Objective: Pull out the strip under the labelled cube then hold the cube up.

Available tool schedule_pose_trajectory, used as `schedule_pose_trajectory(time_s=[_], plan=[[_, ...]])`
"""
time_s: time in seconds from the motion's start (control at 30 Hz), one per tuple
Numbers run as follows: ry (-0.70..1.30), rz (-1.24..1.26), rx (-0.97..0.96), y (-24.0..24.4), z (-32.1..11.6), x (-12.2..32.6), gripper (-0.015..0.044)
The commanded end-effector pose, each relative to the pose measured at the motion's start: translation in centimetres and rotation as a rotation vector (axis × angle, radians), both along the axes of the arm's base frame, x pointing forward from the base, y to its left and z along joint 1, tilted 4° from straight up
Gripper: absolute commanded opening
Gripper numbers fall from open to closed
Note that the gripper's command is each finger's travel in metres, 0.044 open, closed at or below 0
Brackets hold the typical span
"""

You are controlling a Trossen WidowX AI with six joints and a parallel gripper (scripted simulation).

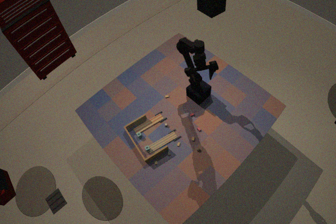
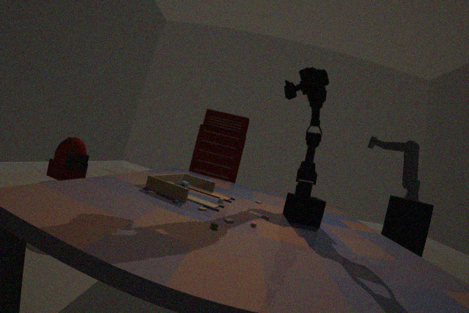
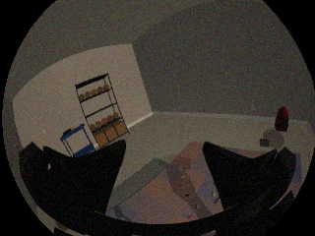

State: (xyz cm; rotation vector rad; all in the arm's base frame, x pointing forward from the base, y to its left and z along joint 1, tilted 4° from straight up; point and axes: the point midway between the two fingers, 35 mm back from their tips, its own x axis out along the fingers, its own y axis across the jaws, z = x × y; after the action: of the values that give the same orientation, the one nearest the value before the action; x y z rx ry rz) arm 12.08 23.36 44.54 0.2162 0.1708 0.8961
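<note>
My black arm stood raised on the patchwork table top, my gripper high up, nearly fully open, nothing held. Well apart from it, the three-sided wooden tray had two sets of pale strips poking out its open side. Two teal cubes sat by the strips' inner ends, one cube per set, the other nearer a side wall; couldn't tell which was labelled; small red and tan bits lay outside.
</note>
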Motion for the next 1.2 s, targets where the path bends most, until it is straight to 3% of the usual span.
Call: schedule_pose_trajectory(time_s=[0.0,0.2,0.4,0.7,1.17], plan=[[-0.004,-0.097,-0.089,0.3,-3.9,3.5,0.04],[0.02,-0.271,-0.235,-1.7,-11.2,10.0,0.04],[0.088,-0.436,-0.369,-6.7,-19.0,15.2,0.04],[0.256,-0.655,-0.516,-17.2,-30.5,17.7,0.04],[0.271,-0.669,-0.524,-18.0,-31.3,17.6,0.04]])
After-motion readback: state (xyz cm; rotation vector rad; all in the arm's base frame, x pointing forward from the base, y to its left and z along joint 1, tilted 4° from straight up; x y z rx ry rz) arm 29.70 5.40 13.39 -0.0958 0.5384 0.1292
